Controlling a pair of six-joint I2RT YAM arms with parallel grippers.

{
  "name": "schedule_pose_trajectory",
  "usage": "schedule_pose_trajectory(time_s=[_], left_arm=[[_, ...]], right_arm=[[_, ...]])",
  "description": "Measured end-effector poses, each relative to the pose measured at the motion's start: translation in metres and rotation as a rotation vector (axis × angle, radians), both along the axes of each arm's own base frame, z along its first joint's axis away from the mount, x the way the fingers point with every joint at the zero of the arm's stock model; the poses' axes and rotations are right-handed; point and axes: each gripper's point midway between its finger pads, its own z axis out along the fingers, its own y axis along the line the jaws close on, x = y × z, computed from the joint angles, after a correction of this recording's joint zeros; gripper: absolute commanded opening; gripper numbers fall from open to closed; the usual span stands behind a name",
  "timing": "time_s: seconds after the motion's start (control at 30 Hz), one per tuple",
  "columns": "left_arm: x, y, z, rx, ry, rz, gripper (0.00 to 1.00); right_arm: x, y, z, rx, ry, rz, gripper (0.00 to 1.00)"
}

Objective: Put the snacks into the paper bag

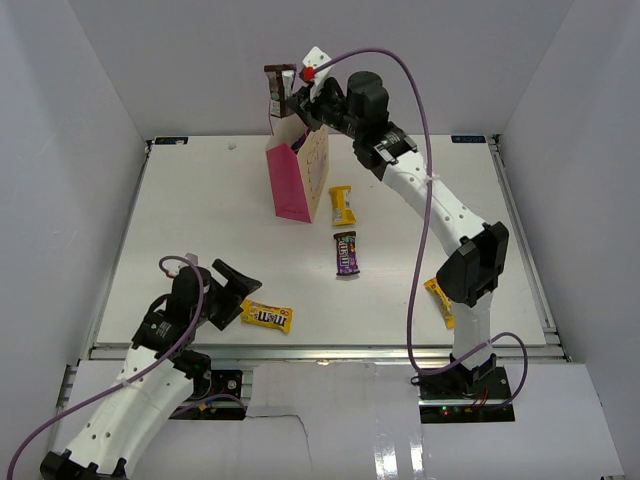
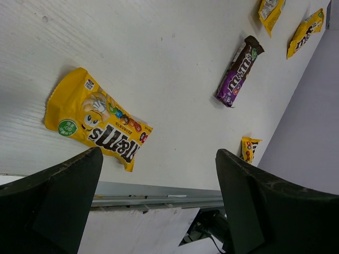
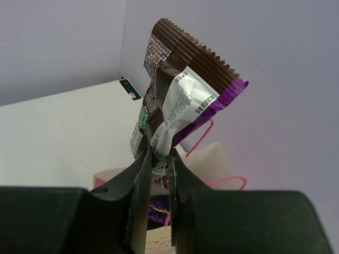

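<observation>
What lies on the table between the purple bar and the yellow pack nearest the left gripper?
Nothing: the table between the yellow pack and the purple bar is bare, as the left wrist and top views show.

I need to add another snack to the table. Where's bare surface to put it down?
The widest bare patch is the table's left half, between the paper bag and the left edge, beyond the left gripper. Also the far right corner. Crowded: right of the bag, around the yellow pack and purple bar.
</observation>
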Motion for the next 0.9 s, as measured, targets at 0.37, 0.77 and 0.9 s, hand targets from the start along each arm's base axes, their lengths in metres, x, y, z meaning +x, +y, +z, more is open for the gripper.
schedule_pose_trajectory(time_s=[0.37,0.77,0.9], left_arm=[[-0.002,-0.001,0.001,-0.019,0.0,0.005,0.98],[-0.004,-0.003,-0.013,-0.055,0.094,0.058,0.98],[-0.006,-0.003,-0.02,-0.063,0.147,0.086,0.97]], right_arm=[[0.027,0.003,-0.061,-0.08,0.018,-0.154,0.08],[0.029,0.002,-0.103,-0.142,0.058,-0.199,0.5],[0.024,0.002,-0.101,-0.137,0.059,-0.189,0.56]])
